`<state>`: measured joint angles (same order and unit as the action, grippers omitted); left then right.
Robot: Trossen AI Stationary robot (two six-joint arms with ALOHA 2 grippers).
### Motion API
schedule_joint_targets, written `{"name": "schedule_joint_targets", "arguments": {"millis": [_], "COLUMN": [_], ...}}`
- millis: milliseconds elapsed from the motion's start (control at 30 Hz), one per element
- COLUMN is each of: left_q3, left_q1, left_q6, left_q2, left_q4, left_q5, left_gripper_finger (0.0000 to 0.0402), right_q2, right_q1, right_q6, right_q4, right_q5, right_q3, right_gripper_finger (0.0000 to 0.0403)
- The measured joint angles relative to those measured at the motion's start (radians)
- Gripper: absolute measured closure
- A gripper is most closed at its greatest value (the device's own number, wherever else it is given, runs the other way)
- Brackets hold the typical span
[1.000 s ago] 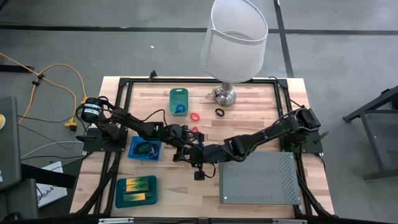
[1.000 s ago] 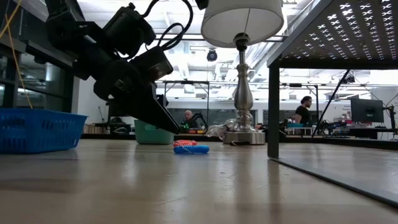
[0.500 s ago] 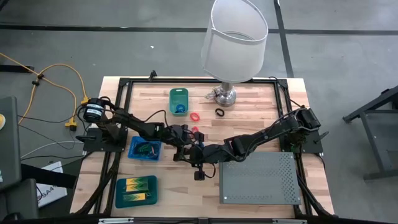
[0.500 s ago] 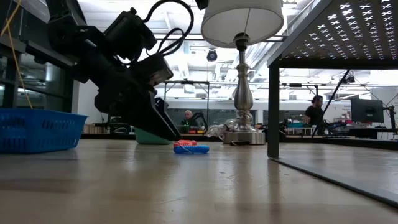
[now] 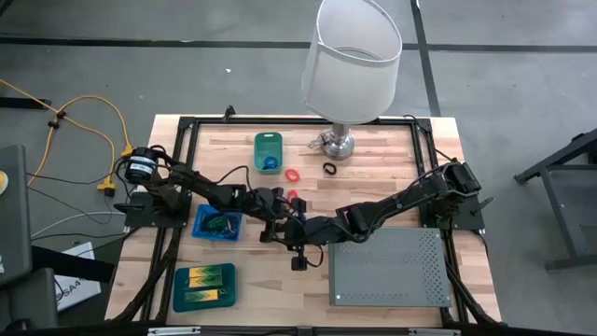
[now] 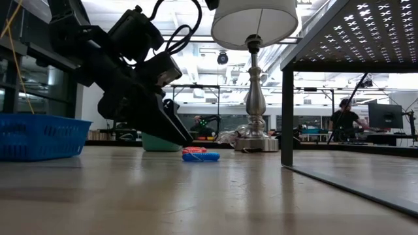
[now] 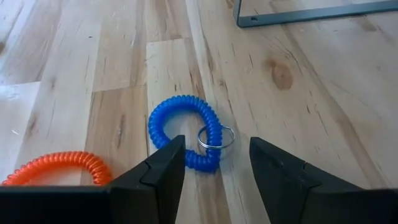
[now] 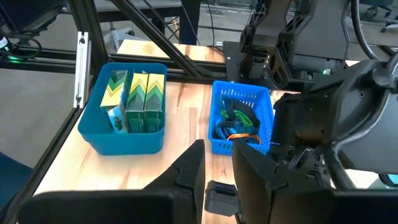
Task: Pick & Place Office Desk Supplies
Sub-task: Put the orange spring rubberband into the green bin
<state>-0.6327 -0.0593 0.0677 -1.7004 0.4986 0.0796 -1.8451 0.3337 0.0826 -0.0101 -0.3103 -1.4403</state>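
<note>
1. The blue coil loop (image 7: 184, 132) with its small metal ring (image 7: 216, 137) lies flat on the wooden table (image 7: 323, 112), just ahead of my left gripper (image 7: 214, 167), in line with the gap between the fingers.
2. My left fingers (image 7: 163, 171) stand apart with nothing between them, the loop's near end just beyond their tips.
3. An orange coil loop (image 7: 59, 168) lies beside the blue one, off to one side of my fingers.
4. My left arm reaches low across the table's middle, slanting down so the gripper (image 6: 177, 134) sits close to the wood beside the two loops (image 6: 200, 155).
5. My right gripper (image 8: 217, 168) hovers near the table's middle, fingers slightly apart and empty, facing the blue basket (image 8: 241, 118) and the blue tray (image 8: 124, 134) of yellow-and-green blocks (image 8: 135, 99).
</note>
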Motion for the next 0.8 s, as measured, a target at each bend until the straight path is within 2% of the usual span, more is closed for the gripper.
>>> {"name": "schedule_joint_targets", "arguments": {"millis": [133, 467, 800], "left_q3": [0.0, 0.0, -0.001], "left_q1": [0.022, 0.072, 0.143], "left_q6": [0.005, 0.033, 0.038], "left_q2": [0.0, 0.0, 0.0], "left_q4": [0.001, 0.024, 0.033], "left_q5": [0.045, 0.054, 0.0], "left_gripper_finger": [0.0228, 0.0228, 0.0228], "right_q2": [0.0, 0.0, 0.0], "right_q1": [0.0, 0.0, 0.0], "right_q6": [0.0, 0.0, 0.0], "right_q4": [0.0, 0.0, 0.0], "right_q5": [0.0, 0.0, 0.0], "right_q3": [0.0, 0.0, 0.0], "right_gripper_finger": [0.0334, 0.0334, 0.0334]}}
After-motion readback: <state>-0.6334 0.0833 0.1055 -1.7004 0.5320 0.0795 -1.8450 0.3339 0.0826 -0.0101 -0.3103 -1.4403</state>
